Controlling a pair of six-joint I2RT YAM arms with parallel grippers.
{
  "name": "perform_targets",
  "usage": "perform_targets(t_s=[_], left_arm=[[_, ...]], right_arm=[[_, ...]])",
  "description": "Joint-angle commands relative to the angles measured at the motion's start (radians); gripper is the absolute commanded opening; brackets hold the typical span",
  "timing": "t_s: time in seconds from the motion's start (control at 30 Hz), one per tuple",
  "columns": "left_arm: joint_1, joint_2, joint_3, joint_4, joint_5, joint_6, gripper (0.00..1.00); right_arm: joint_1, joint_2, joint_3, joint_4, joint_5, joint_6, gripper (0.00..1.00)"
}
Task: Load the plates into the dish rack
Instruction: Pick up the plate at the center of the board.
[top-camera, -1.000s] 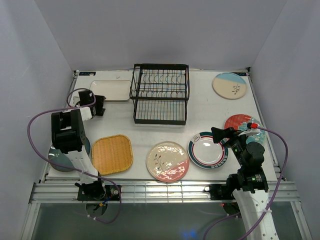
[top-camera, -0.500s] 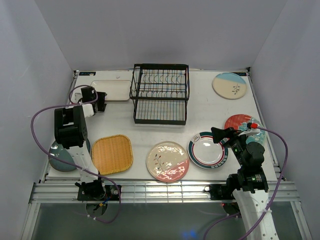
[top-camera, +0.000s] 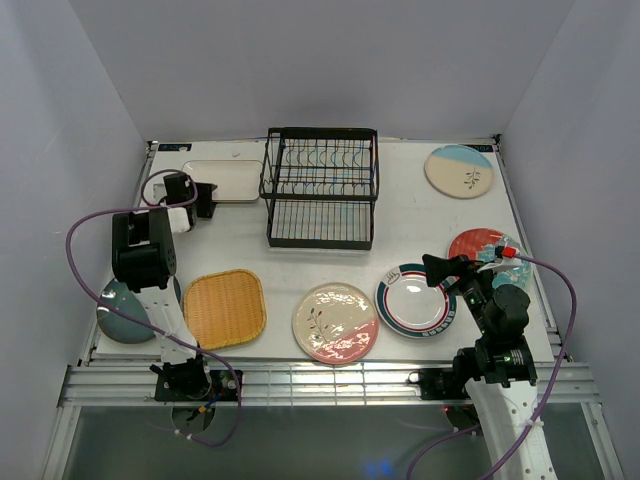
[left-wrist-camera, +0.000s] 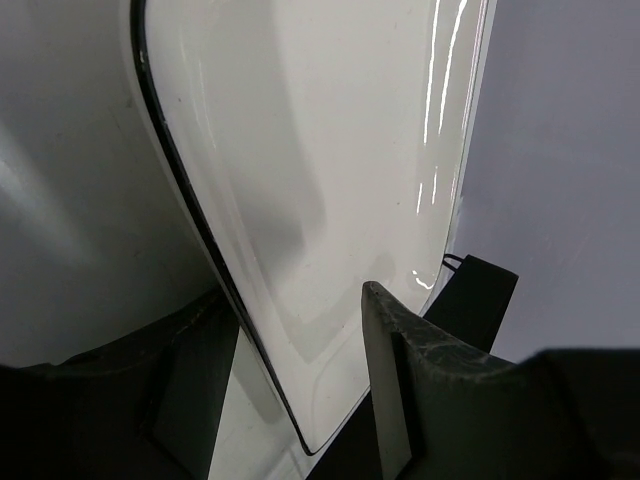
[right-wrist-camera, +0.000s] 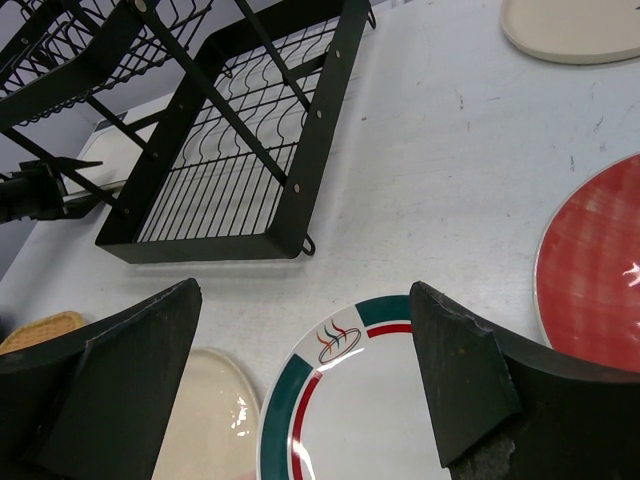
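Left gripper (top-camera: 204, 198) astride rim of white plate (top-camera: 222, 179), arm outstretched

Wide-spread end effector (right-wrist-camera: 305, 300) over teal-red rimmed plate (right-wrist-camera: 370, 400), black dish rack (right-wrist-camera: 230, 170) beyond, red plate (right-wrist-camera: 595, 270) at right

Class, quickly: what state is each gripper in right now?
Left gripper: open, straddling a corner of the white plate, not clamped.
Right gripper: open, empty, above the teal-red rimmed plate.

L arm (top-camera: 148, 285) & R arm (top-camera: 497, 330): black joint housings, white lower links, a purple cable (top-camera: 72, 262) looping beside each. R arm carries a small red part (top-camera: 507, 251), maybe a connector. Fingers (right-wrist-camera: 462, 372) are dark, wedge-shaped, w/ rough matte surface.
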Motion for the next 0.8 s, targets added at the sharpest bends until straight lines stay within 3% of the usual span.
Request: perform_targets(t_s=[0.0, 0.1, 0.27, 0.43, 0.57, 0.6, 0.77], left_arm=[[-0.007, 0.047, -0.022, -0.065, 0.007, 0.011, 0.63], [-0.009, 0.063, -0.032, -0.039, 0.004, 0.018, 0.59], [-0.009, 0.083, -0.039, -0.005, 0.011, 0.028, 0.38], [-0.009, 0.043, -0.068, 0.006, -0.038, 0.035, 0.31], [-0.008, 0.018, -0.082, 0.007, -0.038, 0.052, 0.13], [-0.006, 0.012, -0.084, 0.007, -0.036, 0.055, 0.01], [0.003, -0.029, -0.072, -0.055, -0.033, 0.087, 0.00]], right_arm=[[0.002, -0.010, 0.001, 0.037, -0.010, 0.005, 0.90], [0.002, -0.010, 0.001, 0.039, -0.013, 0.006, 0.90], [0.003, -0.011, 0.002, 0.034, -0.010, 0.005, 0.90], [0.002, -0.016, 0.005, 0.025, -0.006, 0.003, 0.90], [0.002, -0.022, 0.010, 0.017, -0.003, 0.000, 0.90], [0.002, -0.027, 0.010, 0.013, -0.003, -0.002, 0.90], [0.002, -0.040, 0.016, -0.003, 0.005, -0.003, 0.90]])
